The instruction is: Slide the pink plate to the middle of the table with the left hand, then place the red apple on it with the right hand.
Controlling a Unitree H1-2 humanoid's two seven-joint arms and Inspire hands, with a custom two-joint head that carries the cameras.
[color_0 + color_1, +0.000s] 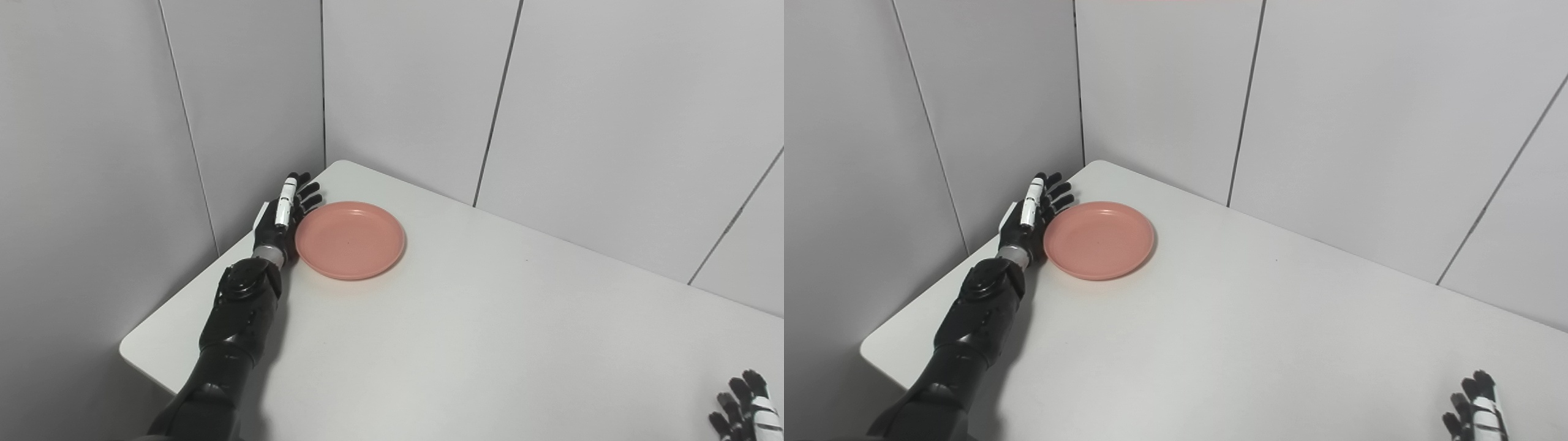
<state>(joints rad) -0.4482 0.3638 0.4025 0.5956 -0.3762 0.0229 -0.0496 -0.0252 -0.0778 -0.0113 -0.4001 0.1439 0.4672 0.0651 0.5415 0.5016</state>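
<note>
We found our left hand (283,215) spread flat against the left rim of the pink plate (350,239), which sat near the table's far left corner, and judged a fast push might spin it away, while our right hand (746,409) waited open, no apple visible.

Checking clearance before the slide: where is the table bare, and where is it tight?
Bare tabletop runs from the pink plate to the right hand at the lower right corner; that whole middle is free. It is tight only at the far left corner, where the open left hand stands edge-on against the plate's rim, near the wall.
</note>
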